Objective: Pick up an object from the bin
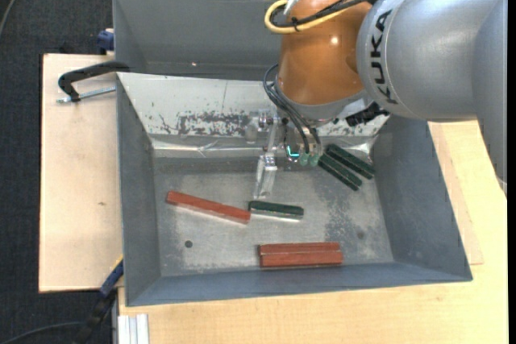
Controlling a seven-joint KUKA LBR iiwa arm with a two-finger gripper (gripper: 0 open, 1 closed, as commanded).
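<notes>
My gripper (265,181) hangs under the orange cover near the middle of the bin, reaching down toward the floor. Just below its tip lies a small dark green bar (276,210), flat on the bin floor, its left end nearest the gripper. A long thin red bar (208,207) lies slanted to the left, its right end close to the green bar. To the right of the gripper, a pair of dark green bars (347,165) rests against the right slope.
A reddish-brown block (300,254) lies flat near the bin's front wall. The arm and its orange cover hide the back right part of the bin. The left half of the floor holds nothing but the red bar.
</notes>
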